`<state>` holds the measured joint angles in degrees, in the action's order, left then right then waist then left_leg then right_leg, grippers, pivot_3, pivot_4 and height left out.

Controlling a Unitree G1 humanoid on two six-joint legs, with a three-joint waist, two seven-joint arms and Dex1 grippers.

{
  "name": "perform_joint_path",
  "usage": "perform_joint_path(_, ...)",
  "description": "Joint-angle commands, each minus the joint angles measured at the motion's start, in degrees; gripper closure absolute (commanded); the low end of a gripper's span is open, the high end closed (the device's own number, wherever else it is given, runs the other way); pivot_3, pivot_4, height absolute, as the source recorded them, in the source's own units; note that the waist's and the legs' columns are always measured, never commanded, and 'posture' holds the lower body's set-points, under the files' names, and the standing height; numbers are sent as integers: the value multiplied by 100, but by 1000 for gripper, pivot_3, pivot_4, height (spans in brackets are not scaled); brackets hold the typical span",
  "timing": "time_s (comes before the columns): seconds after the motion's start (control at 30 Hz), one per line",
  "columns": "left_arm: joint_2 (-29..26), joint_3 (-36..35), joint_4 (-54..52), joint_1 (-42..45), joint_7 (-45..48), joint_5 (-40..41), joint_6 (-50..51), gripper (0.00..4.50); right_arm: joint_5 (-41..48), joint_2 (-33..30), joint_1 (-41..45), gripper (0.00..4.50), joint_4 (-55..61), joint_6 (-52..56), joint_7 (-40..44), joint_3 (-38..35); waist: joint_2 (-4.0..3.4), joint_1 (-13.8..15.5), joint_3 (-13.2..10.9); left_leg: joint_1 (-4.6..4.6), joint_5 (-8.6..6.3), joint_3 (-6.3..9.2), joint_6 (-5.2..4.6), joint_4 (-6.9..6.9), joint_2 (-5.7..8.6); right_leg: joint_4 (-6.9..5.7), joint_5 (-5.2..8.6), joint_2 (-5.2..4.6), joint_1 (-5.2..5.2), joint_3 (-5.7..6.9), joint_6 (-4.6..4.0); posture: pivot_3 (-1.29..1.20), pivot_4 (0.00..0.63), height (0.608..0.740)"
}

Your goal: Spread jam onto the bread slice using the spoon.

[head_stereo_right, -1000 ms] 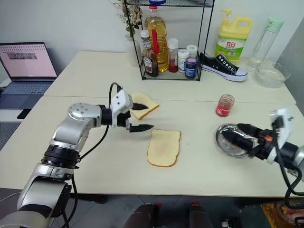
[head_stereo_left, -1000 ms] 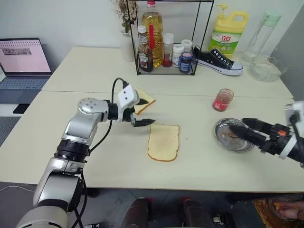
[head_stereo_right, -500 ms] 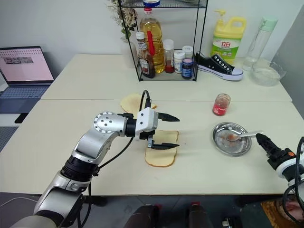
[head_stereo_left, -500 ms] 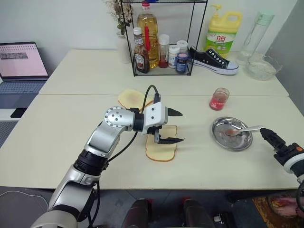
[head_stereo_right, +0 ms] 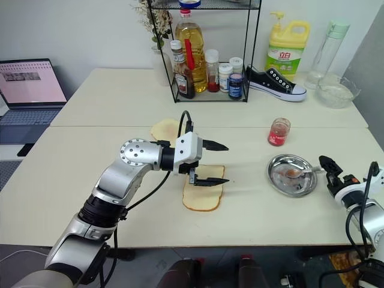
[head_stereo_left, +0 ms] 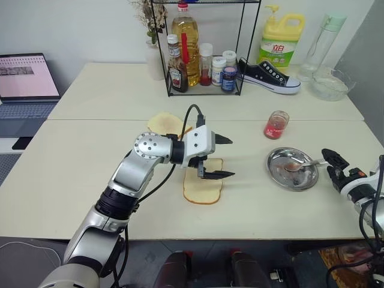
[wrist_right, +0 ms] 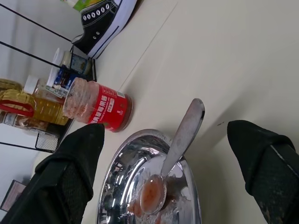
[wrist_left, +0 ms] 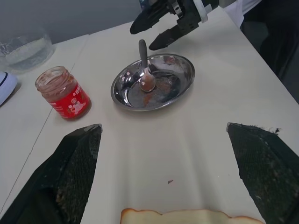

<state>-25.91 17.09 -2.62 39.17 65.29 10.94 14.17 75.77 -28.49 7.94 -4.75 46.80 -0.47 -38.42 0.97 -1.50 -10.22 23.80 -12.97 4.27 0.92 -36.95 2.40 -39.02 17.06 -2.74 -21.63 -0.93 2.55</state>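
My left hand point(head_stereo_left: 219, 157) hovered wide open over the bread slice point(head_stereo_left: 201, 189) on the bench point(head_stereo_left: 72, 162). My right hand point(wrist_left: 161, 25), also wide open, sat beside the spoon point(wrist_left: 144, 64) in the metal dish point(wrist_left: 177, 88), with the jam point(head_stereo_left: 275, 125) jar and wire rack point(head_stereo_left: 201, 45) behind.

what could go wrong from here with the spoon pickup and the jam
1. The spoon leans on the metal dish rim with jam in its bowl; a clumsy pinch by the open right pincer could flip it and fling jam onto the table.
2. The open left pincer hovers over the bread slice and may block spreading.
3. The jam jar beside the dish could be knocked.
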Motion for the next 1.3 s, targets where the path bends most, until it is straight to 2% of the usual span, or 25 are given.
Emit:
perform_joint_path(0.03, -82, -111, -331, 57, -75, 46, 85, 35, -261, -73, 236, 0, -261, -140, 302, 37, -1, -5, 0, -1, 0, -1, 0, 0, 0, 0, 0, 0, 0, -1, 0, 0, 150, 740)
perform_joint_path(0.37, -128, -87, -429, 85, -96, 86, 206, 35, -858, 24, 735, 0, -797, -247, 771, 209, -1, -9, 0, -1, 0, -1, 0, 0, -2, -1, 0, 2, -2, -1, 0, 0, 150, 740)
perform_joint_path(0.4, -134, -90, -426, 89, -91, 85, 202, 4, -887, 35, 759, 183, -825, -263, 802, 198, -1, -10, 0, -1, 0, -1, 0, 0, -2, -1, 0, 2, -2, -1, 0, 0, 150, 740)
perform_joint_path(0.5, -141, -94, -419, 94, -85, 85, 201, 0, -944, 57, 797, 927, -884, -279, 891, 139, -2, -9, 0, 0, 0, -1, 0, 0, -1, -1, 0, 2, -2, -2, 0, 0, 150, 740)
perform_joint_path(0.83, -153, -108, -210, 142, -72, 29, 67, 0, -975, 84, 713, 4483, -782, -290, 983, 29, -2, -8, 1, -1, 0, -1, 0, 0, -2, -1, 0, 2, -2, -2, 0, 0, 150, 740)
perform_joint_path(1.07, -181, -114, -159, 125, -68, 33, -18, 0, -850, 62, 655, 4483, -412, -273, 1011, -109, -3, 0, 1, -1, 0, 1, 0, -1, -1, 1, 0, 1, 1, -1, 0, 0, 150, 740)
perform_joint_path(1.3, -219, -506, 37, 238, -285, 233, 257, 0, -757, -380, 908, 4483, 1184, -33, 872, 162, -15, -7, -5, 3, 0, -1, 0, 0, -2, -3, 0, 1, -9, -3, 0, 0, 150, 740)
